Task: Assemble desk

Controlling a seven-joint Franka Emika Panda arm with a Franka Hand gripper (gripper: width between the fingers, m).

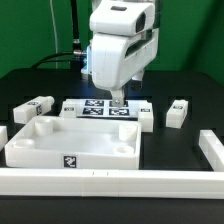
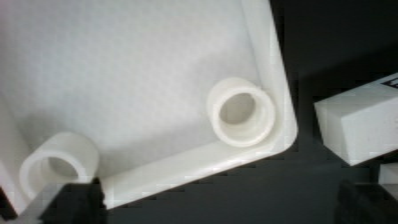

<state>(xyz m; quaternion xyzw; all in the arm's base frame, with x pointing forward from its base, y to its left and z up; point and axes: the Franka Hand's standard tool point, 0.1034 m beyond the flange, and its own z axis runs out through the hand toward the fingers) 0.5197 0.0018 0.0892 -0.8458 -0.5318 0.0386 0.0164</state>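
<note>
Black table holds the desk top; the gripper, wide and empty, hovers over a corner socket, so fetching a leg seems next.

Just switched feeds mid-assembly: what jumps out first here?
The end effector hangs open above the desk top, at its far corner by the marker board. In the wrist view a round corner socket stands out, with a loose square leg close beside the top.

No legible text; coded tags on desk top, legs, marker board.
</note>
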